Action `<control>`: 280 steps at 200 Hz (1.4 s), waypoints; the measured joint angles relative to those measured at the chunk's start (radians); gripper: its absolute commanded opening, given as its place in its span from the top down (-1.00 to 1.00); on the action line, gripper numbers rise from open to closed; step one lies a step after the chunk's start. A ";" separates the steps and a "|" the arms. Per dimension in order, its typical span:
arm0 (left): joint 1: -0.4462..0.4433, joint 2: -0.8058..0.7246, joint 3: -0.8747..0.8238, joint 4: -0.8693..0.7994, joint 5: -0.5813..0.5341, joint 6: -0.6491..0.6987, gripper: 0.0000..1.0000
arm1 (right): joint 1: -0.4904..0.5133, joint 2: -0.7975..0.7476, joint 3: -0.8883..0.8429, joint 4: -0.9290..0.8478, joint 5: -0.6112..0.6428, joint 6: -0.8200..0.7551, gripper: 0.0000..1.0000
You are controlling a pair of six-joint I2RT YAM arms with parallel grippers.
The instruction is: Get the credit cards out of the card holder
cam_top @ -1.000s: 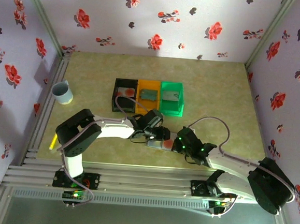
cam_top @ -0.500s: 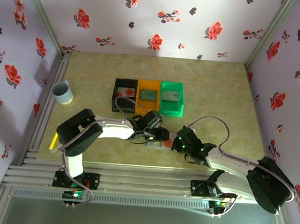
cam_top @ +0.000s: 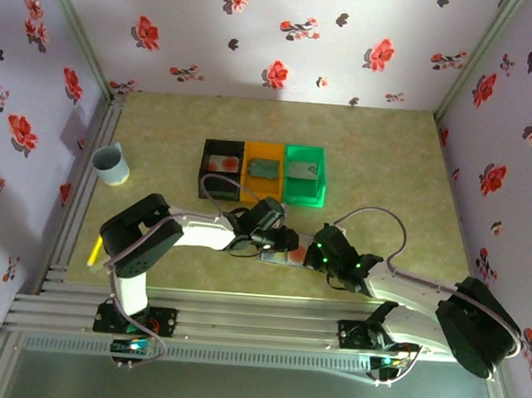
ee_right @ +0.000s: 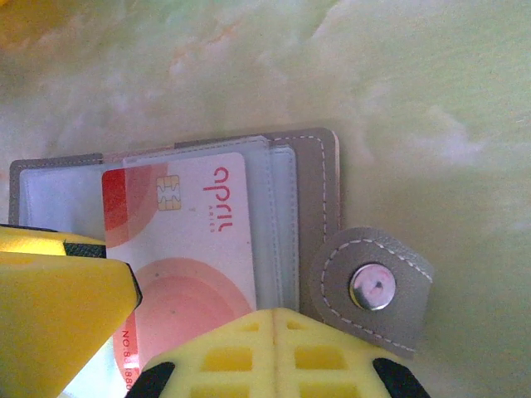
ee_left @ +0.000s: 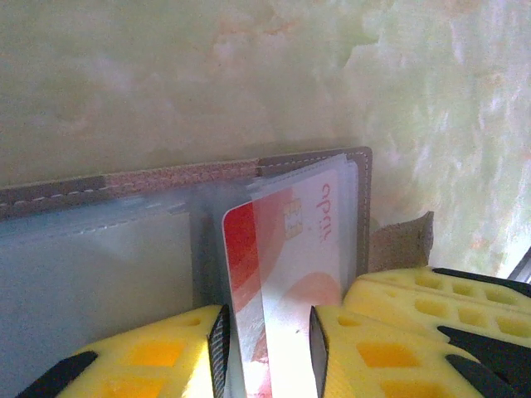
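The grey card holder [ee_right: 317, 195] lies open on the table, its snap tab [ee_right: 371, 286] folded out to the right. A white credit card with red marks [ee_left: 290, 240] sticks partway out of its clear sleeve. My left gripper [ee_left: 267, 319] straddles that card's near end, yellow fingers [ee_left: 158, 348] on either side with gaps still showing. My right gripper [ee_right: 278, 319] is shut with nothing between its fingers, its tips resting on the holder's near edge beside the tab. From above, both grippers meet over the holder [cam_top: 280, 257].
A black bin [cam_top: 206, 168], an orange bin [cam_top: 265, 153] and a green bin [cam_top: 321, 178] stand in a row behind the grippers, each holding a card. A blue cup [cam_top: 110, 164] stands at the left edge. A yellow strip [cam_top: 94, 250] lies near the left rail.
The left gripper's fingers have drawn closer together around the card. Both arms have stayed almost in place.
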 measured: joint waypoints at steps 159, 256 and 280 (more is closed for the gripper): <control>0.006 -0.014 -0.041 0.057 0.002 -0.018 0.46 | 0.000 0.000 -0.001 0.001 0.000 0.000 1.00; 0.006 -0.016 -0.050 0.069 -0.002 -0.022 0.59 | 0.000 0.000 -0.001 0.001 0.000 0.000 1.00; 0.006 -0.018 -0.055 0.080 -0.002 -0.022 0.62 | 0.000 0.000 -0.002 0.002 0.000 0.000 1.00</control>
